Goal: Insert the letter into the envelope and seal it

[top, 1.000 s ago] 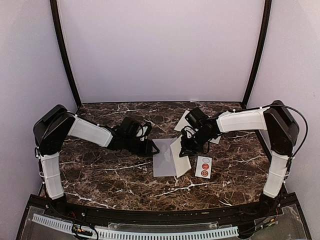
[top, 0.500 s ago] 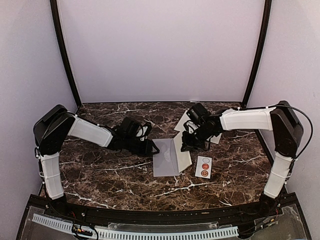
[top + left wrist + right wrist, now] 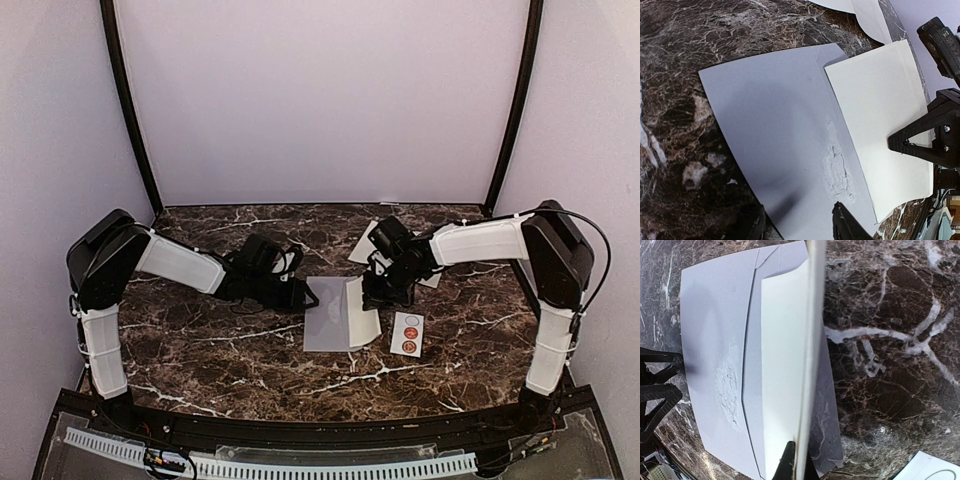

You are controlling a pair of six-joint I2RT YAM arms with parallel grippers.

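You have the grey envelope (image 3: 775, 125) flat on the bench (image 3: 200, 350), with your left gripper (image 3: 802, 227) at its edge, jaws parted. Your right gripper (image 3: 895, 142) pinches the white letter (image 3: 875, 105) in closed jaws; whether the letter enters the pocket is unclear.

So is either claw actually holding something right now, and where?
The right claw pinches the white letter by its free edge; the left claw is open at the envelope's edge.
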